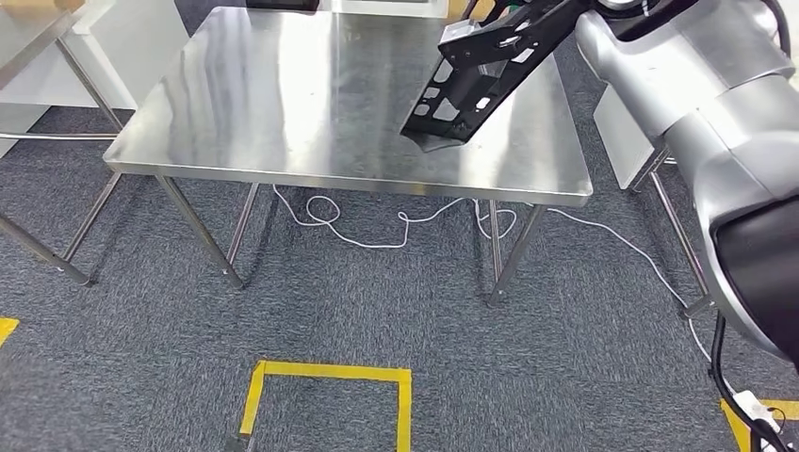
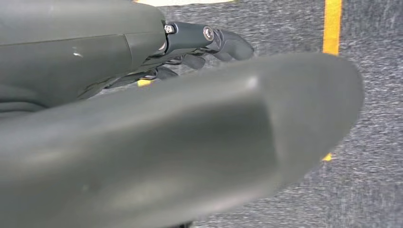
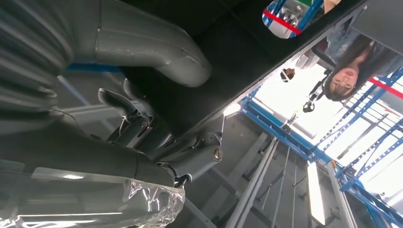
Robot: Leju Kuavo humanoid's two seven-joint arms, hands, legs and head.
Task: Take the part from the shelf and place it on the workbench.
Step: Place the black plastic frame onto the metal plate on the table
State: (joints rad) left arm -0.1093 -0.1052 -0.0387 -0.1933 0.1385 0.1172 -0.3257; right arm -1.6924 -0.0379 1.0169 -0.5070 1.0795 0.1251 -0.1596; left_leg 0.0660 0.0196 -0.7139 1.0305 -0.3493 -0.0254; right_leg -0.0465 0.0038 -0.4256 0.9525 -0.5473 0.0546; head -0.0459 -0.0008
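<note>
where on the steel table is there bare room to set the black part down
Nearly the whole workbench top is bare: the left half and centre, out to the front edge, hold nothing. The one crowded spot is the right rear, where the right hand holds the black part tilted, its lower corner at or just above the top.

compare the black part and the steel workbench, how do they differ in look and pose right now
The black part is matte and dark with cut-out holes; the steel workbench is one shiny, unbroken silver sheet. The part hangs tilted, gripped by the right hand, its lower end close to the top; the workbench lies flat on its own legs. The part is much smaller than the workbench. Both look like flat metal.
</note>
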